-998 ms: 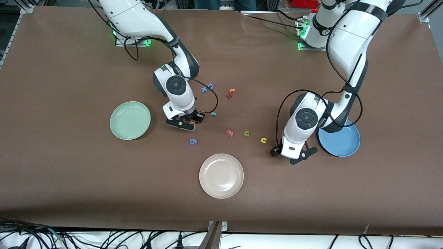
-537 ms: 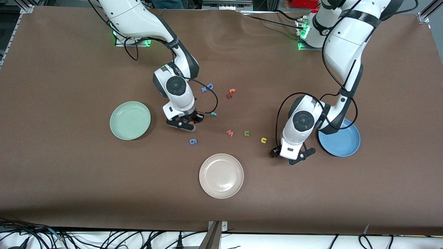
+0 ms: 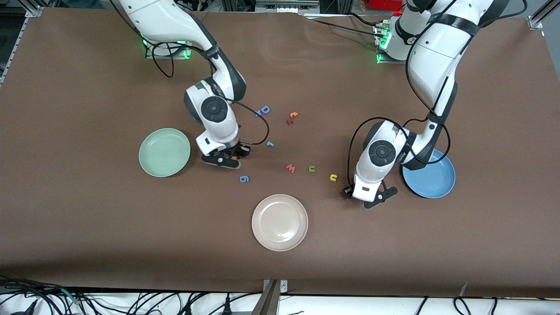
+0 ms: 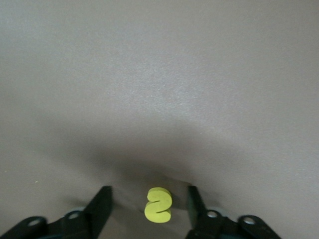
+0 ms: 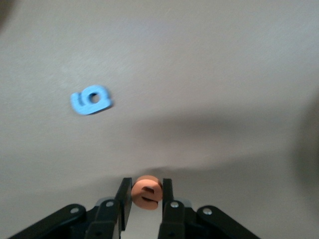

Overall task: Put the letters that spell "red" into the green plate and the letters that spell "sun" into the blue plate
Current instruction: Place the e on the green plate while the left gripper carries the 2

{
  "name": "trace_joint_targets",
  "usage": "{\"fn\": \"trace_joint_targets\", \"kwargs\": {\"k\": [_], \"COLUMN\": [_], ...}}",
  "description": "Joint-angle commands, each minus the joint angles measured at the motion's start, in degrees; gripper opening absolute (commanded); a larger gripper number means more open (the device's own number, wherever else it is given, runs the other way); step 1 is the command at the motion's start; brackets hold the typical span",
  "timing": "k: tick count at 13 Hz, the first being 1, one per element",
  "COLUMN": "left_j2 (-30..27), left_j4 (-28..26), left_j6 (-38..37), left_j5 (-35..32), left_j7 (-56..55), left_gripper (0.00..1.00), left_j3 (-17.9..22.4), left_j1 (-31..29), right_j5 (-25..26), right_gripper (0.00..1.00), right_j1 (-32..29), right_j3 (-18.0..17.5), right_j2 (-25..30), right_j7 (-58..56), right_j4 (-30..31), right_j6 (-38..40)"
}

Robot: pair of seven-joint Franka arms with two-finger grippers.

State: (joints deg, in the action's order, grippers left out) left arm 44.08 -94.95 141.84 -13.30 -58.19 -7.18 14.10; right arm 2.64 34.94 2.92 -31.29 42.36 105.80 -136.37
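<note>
My right gripper (image 5: 145,191) is shut on the round orange "e" (image 5: 147,191). It hangs over the bare table beside the green plate (image 3: 164,152), where the front view shows it as my right gripper (image 3: 226,158). My left gripper (image 4: 148,195) is open and low at the table beside the blue plate (image 3: 433,180). The yellow "s" (image 4: 158,204) lies between its fingers with a gap on each side. In the front view the left hand (image 3: 377,197) hides that letter. The teal "r" (image 3: 270,144), green "n" (image 3: 312,169) and yellow "u" (image 3: 333,177) lie loose mid-table.
A beige plate (image 3: 280,222) sits nearest the front camera. A blue "g" (image 3: 244,178) and a pink "w" (image 3: 290,168) lie near the task letters. A blue "D" (image 3: 264,109) and orange-red letters (image 3: 292,117) lie nearer the bases.
My right gripper closed on the "e" and carried it a little toward the green plate. My left gripper settled around the "s" and its fingers narrowed.
</note>
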Motion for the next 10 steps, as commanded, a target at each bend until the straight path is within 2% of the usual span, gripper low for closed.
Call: {"fn": "trace_joint_targets", "kwargs": {"k": [1, 2, 3, 6, 8, 10], "left_j2": [1.18, 1.27, 1.36, 1.53, 1.62, 1.45], "left_j4": [0.47, 0.47, 0.47, 0.56, 0.65, 1.08], "left_j6": [0.36, 0.36, 0.36, 0.36, 0.36, 0.28], "left_j5": [-1.73, -1.73, -1.73, -1.64, -1.64, -1.73], "left_j7": [-0.69, -0.69, -0.69, -0.69, -0.52, -0.17], "left_gripper": [0.42, 0.33, 0.28, 0.18, 0.07, 0.03], "left_j3": [1.47, 1.47, 1.47, 1.47, 1.47, 1.73], "left_j1": [1.46, 1.54, 1.63, 1.63, 1.63, 1.63], "right_j5": [0.44, 0.35, 0.09, -0.35, -0.27, -0.35], "right_gripper": [0.03, 0.03, 0.03, 0.04, 0.03, 0.03], "right_j1": [0.05, -0.04, -0.3, -0.92, -1.01, -2.14], "right_j3": [3.92, 5.59, 7.08, 9.64, 11.31, 11.67], "right_j2": [4.3, 5.0, 5.88, 7.29, 7.73, 7.38], "right_j7": [-11.29, -15.07, -18.42, -22.91, -24.42, -24.51], "right_j4": [0.98, 1.42, 1.68, 2.3, 4.31, 6.94], "right_j6": [7.15, 9.35, 11.72, 19.55, 19.66, 17.91]}}
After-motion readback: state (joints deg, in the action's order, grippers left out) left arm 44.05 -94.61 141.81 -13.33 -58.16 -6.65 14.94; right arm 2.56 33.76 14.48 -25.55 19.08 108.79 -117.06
